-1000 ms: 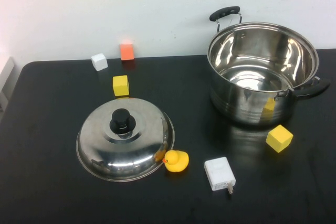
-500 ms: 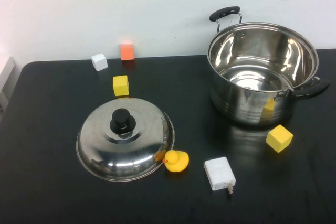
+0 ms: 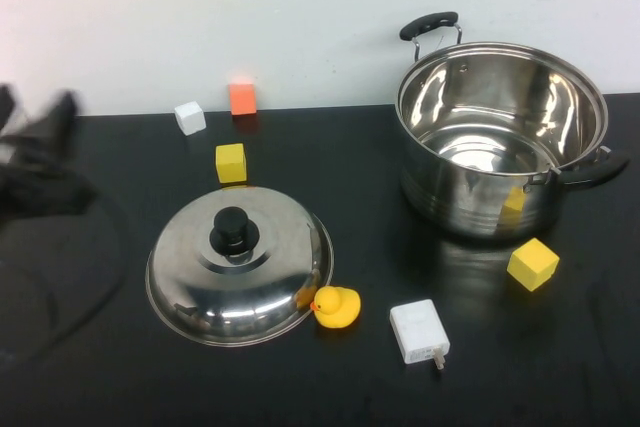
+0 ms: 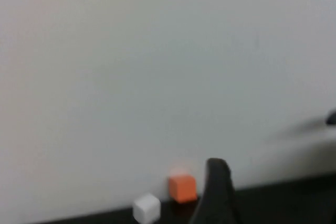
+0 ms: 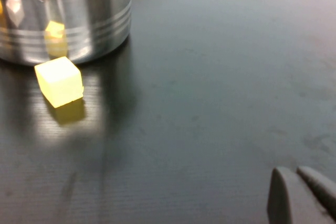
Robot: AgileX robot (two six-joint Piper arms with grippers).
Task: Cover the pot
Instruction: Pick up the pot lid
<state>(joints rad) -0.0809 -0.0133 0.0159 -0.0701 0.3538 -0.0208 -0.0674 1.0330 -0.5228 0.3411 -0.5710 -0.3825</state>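
The pot [image 3: 500, 137], a large shiny steel stockpot with two black handles, stands open at the back right; its lower wall also shows in the right wrist view [image 5: 63, 14]. The domed steel lid [image 3: 240, 265] with a black knob lies flat on the table, front left of the pot. My left gripper [image 3: 38, 109] is blurred at the far left edge, well left of the lid, with its fingers apart and empty; one dark finger [image 4: 215, 195] shows in the left wrist view. My right gripper [image 5: 296, 174] is shut and empty, low over bare table right of the pot, outside the high view.
A rubber duck [image 3: 336, 306] touches the lid's front right rim. A white charger [image 3: 418, 331] lies in front. A yellow block [image 3: 532, 264] sits by the pot's front, another yellow block [image 3: 230, 162] behind the lid. White [image 3: 189, 117] and orange [image 3: 241, 97] blocks stand by the wall.
My left arm has come into the high view from the left edge, blurred with motion. The lid, the pot and the small things have not moved.
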